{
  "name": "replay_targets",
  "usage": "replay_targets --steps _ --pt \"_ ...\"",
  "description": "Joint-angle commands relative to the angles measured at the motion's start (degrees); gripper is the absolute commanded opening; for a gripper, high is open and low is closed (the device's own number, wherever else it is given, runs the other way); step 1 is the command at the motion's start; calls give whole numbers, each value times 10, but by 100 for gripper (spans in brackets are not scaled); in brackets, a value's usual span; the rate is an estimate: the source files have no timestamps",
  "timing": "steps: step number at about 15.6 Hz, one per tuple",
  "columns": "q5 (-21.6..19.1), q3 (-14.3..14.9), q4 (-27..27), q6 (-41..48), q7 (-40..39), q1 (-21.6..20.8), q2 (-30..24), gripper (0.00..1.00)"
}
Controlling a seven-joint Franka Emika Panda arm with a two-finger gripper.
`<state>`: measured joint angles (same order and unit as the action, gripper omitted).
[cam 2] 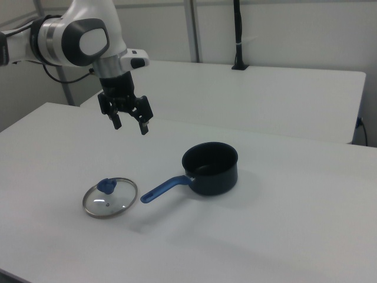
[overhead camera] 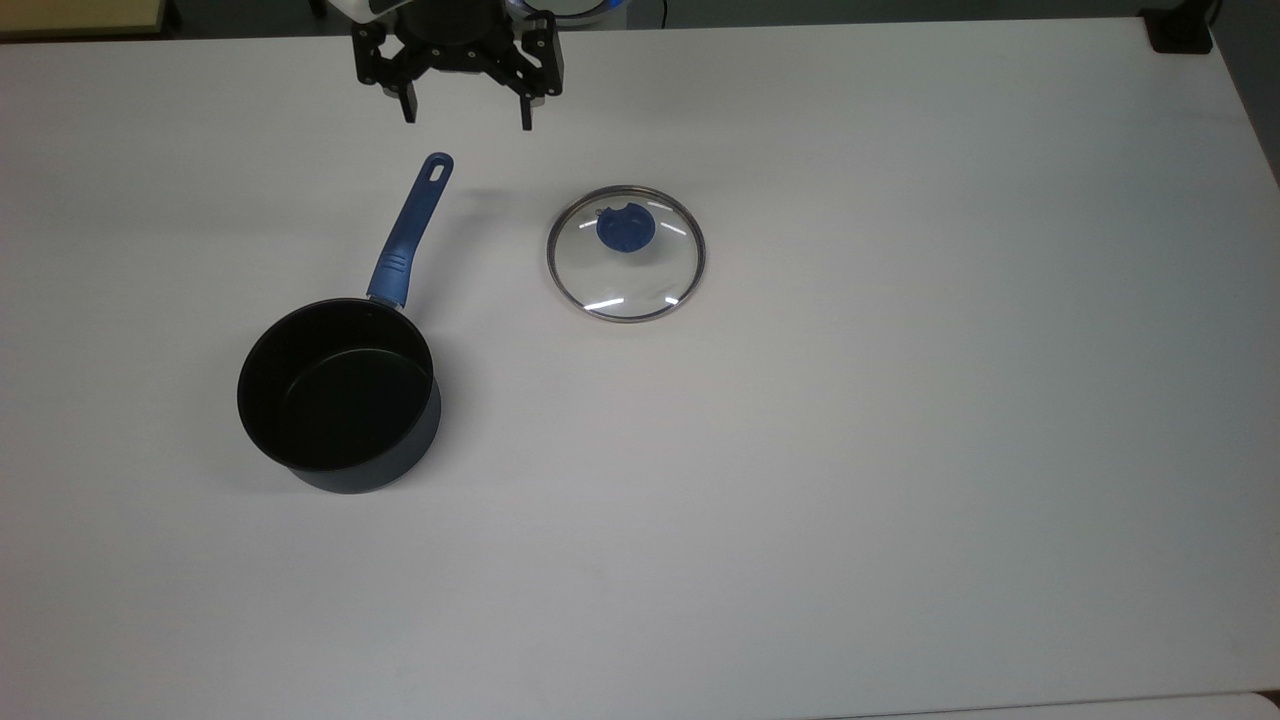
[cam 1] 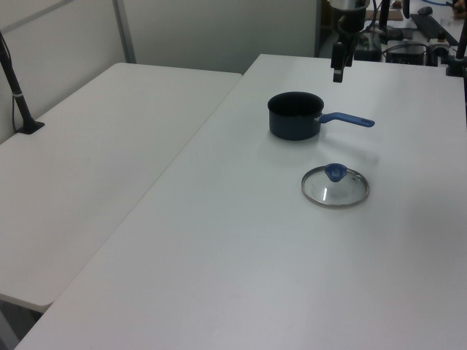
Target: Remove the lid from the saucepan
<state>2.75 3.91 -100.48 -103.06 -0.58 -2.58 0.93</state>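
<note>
- The lid (overhead camera: 626, 253) lies flat on the white table (overhead camera: 900, 450), knob up, well apart from the saucepan (overhead camera: 338, 396), which stands open; the task looks done.
- The hand (overhead camera: 462, 105) hangs above the table beyond the pan's handle, fingers spread wide and holding nothing.
- What remains, probably, is only for the arm to clear away.
- A second white table (cam 1: 87, 168) adjoins; pale partition walls stand behind.

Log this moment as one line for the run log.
lid: off, flat on table | saucepan: uncovered, upright, apart from lid | tool: open, empty, raised above table beyond handle end
</note>
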Motion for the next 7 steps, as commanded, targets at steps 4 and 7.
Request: replay_targets --steps 4,7 --pt "-9 -2 5 32 -13 7 -13 100" --pt "-9 -4 5 31 -13 8 -11 100"
